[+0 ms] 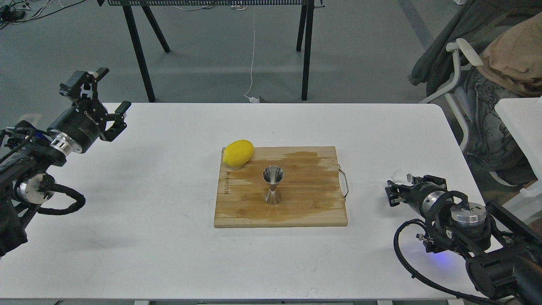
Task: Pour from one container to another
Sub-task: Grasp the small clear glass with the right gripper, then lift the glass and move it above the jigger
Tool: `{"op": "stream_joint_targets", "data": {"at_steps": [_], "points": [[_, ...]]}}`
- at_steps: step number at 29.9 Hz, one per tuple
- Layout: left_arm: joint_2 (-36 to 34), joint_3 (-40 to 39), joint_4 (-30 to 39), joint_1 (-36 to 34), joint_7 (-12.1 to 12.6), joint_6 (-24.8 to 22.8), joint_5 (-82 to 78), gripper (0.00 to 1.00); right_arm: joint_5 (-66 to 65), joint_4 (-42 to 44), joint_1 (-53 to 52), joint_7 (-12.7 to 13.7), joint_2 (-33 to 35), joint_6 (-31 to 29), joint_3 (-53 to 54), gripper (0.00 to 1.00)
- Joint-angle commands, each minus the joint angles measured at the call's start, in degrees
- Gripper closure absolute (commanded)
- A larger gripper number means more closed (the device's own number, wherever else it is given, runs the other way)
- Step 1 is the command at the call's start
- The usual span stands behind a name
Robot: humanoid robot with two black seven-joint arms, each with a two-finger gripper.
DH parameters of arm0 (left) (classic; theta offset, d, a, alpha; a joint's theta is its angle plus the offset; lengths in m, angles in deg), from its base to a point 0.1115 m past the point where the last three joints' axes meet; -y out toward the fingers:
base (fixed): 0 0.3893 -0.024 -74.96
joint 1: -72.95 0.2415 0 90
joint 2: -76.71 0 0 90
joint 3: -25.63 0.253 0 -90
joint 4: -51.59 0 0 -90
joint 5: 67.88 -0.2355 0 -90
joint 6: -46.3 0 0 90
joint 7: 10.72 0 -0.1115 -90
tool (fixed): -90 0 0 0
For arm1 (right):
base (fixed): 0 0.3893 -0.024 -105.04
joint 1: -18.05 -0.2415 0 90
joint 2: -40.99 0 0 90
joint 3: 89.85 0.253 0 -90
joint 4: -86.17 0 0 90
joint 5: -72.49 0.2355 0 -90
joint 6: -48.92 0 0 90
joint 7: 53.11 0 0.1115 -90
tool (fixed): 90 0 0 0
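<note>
1. The glass cup [403, 176] sits out at the right side of the table [148, 237], right at the tip of the right gripper [396, 190]. It is clear and small, and only its rounded top shows above the dark gripper parts.
2. The right gripper is low over the table, pointing left and away. Its fingers seem to sit around the cup, but from here I cannot tell whether they are clamped on it or only beside it.
3. The jigger [273, 184] stands upright near the middle of the cutting board [309, 212], well apart from the cup. It is shiny steel, pinched at the waist, with its open mouth facing up.
4. The cutting board is pale wood and lies flat in the middle of the table. A darker, wet-looking patch spreads across its far and right parts, and a thin metal handle [344, 183] sticks out from its right edge.
5. A lemon [238, 152] lies on the far left corner of the board, partly over its edge, near the jigger but not touching it.
6. The left gripper [103, 99] is raised above the far left edge of the table, well away from the board. Its two fingers are spread wide and hold nothing.
</note>
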Motion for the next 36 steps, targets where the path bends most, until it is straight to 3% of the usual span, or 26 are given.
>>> {"op": "stream_joint_targets", "data": {"at_steps": [1,23,36], "points": [[0.00,0.00,0.00,0.00,0.00,0.00,-0.02,0.01,-0.17,-0.09,0.05,0.01,0.00,-0.51,0.00,0.46],[0.09,0.00,0.00,0.00,0.00,0.00,-0.02,0.01,-5.97,-1.58,0.05,0.01,0.00,-6.31,0.00,0.53],[2.02,0.17,0.00,-0.09,0.00,0.00,-0.37,0.01,-28.63,-15.90,-1.17,1.23,-0.79,-8.69,-0.96,0.54]]}}
